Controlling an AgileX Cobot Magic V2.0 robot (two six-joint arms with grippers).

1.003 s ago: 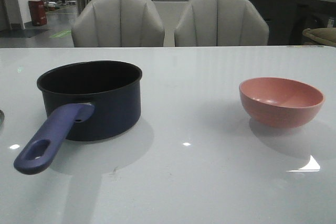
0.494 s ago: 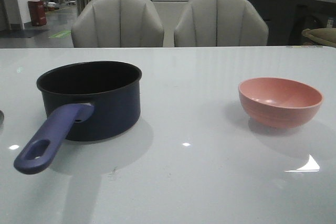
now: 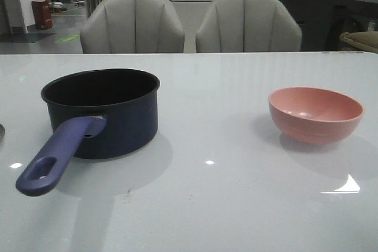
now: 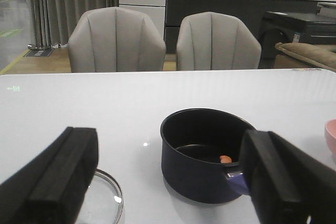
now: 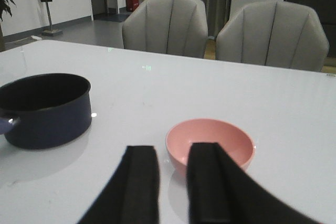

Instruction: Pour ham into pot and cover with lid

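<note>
**Standing apart: pot, lid and both tools**

Sitting toward the left edge of the white table (image 3: 207, 205), the pot (image 3: 103, 110) is upright with its purple-blue handle (image 3: 56, 154) angled toward the near left corner. The left wrist view shows one small orange-pink piece of ham (image 4: 225, 159) on the pot's floor, by the wall nearest the handle. The lid (image 4: 102, 203) lies flat on the table just beside the pot, between it and the left edge; only part of its glass and metal rim shows, and its knob is hidden.

The left tool (image 4: 168, 182) has its fingers spread wide, holding nothing, back from both the lid and the pot, nearer the front edge. The right tool (image 5: 173, 187) has its fingers close together with a narrow gap between them, gripping nothing, just short of the pink bowl (image 3: 316, 114), which stands toward the right edge, well apart from the pot. The bowl's inside looks bare.

Two grey chairs (image 3: 189, 25) stand behind the far edge.
</note>
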